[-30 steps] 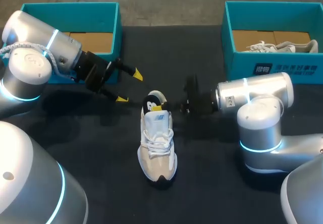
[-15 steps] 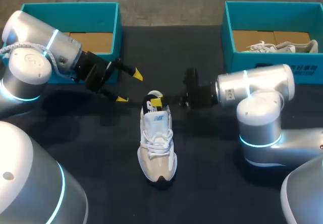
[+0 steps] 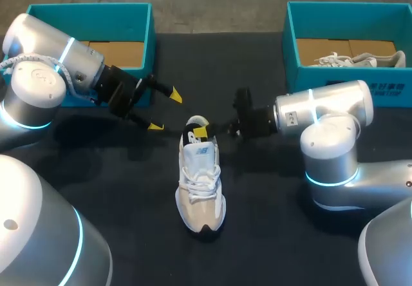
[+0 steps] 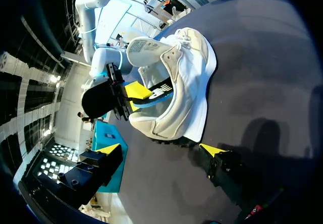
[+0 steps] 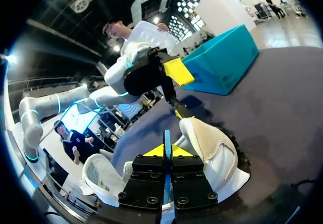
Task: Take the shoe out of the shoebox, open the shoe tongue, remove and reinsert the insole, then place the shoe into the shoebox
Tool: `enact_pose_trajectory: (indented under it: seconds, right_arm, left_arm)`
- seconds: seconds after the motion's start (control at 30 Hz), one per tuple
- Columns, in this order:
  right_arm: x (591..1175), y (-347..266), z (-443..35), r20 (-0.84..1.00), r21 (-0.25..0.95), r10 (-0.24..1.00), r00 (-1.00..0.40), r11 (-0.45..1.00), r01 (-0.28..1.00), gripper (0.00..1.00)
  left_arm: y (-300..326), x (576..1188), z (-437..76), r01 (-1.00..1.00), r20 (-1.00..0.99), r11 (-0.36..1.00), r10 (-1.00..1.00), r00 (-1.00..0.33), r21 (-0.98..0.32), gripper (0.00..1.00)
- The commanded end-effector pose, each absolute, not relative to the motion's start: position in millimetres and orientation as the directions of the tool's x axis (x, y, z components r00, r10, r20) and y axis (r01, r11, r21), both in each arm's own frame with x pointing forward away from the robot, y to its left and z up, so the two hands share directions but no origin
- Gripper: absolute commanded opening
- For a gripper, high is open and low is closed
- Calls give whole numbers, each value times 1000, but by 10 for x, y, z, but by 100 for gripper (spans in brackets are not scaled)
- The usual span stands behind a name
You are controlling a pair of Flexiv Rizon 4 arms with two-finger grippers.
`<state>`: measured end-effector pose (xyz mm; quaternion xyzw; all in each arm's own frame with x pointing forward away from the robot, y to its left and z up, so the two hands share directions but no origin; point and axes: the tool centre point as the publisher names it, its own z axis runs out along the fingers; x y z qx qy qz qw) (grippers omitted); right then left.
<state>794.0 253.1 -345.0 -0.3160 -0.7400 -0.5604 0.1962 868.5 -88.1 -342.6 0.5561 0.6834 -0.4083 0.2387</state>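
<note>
Standing white shoe (image 3: 201,189) on desk (image 3: 270,234), right claw (image 3: 201,131) at its heel pinching thin blue insole (image 5: 167,135), left claw (image 3: 165,111) spread, near heel

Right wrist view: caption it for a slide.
Right gripper shut on the insole in the shoe's heel; left gripper open beyond.

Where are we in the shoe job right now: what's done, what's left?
Done: the shoe is out, standing on the table. In hand: the right gripper is shut on a thin blue sheet at the shoe's opening, probably the insole; removal or reinsertion, I cannot tell. The left gripper hangs open beside the heel. Left: finish the insole, then put the shoe into the shoebox.
</note>
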Motion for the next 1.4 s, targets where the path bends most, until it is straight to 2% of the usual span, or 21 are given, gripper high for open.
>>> enact_pose_trajectory:
  seconds: [0.03, 0.37, 0.73, 0.77, 0.87, 1.03, 1.07, 1.13, 1.17, 1.2, 1.4]
  right_arm:
    - [7883, 2560, -3502, 654, 692, 262, -709, 170, 701, 0]
    - [7751, 2591, -3635, 689, 653, 280, -668, 161, 740, 0]
    - [7743, 2590, -3570, 676, 668, 289, -678, 148, 729, 0]
    - [7769, 2591, -3517, 665, 678, 294, -686, 146, 720, 31]
    - [7807, 2596, -3463, 649, 690, 303, -698, 150, 708, 36]
    - [7855, 2618, -3400, 626, 711, 297, -721, 162, 684, 31]
    - [7886, 2632, -3391, 624, 712, 295, -723, 165, 682, 24]
    - [7896, 2636, -3391, 624, 713, 295, -724, 165, 682, 22]
    - [7931, 2651, -3392, 623, 712, 295, -725, 169, 681, 5]
    - [7940, 2654, -3393, 623, 712, 295, -725, 170, 681, 0]
    - [7986, 2659, -3460, 633, 697, 301, -714, 179, 694, 0]
  left_arm:
    - [-881, 8678, -3429, 956, -781, 49, 564, -267, -290, 100]
    - [-881, 8678, -3429, 956, -781, 49, 564, -267, -290, 100]
    - [-881, 8678, -3429, 956, -781, 49, 564, -267, -290, 100]
    - [-881, 8678, -3429, 956, -781, 49, 564, -267, -290, 100]
    - [-881, 8678, -3429, 956, -781, 49, 564, -267, -290, 100]
    - [-881, 8678, -3429, 956, -781, 49, 564, -267, -290, 100]
    - [-881, 8678, -3429, 956, -781, 49, 564, -267, -290, 100]
    - [-881, 8678, -3429, 956, -781, 49, 564, -267, -290, 100]
    - [-881, 8678, -3429, 956, -781, 49, 564, -267, -290, 100]
    - [-881, 8678, -3429, 956, -781, 49, 564, -267, -290, 100]
    - [-881, 8678, -3429, 956, -781, 49, 564, -267, -290, 100]
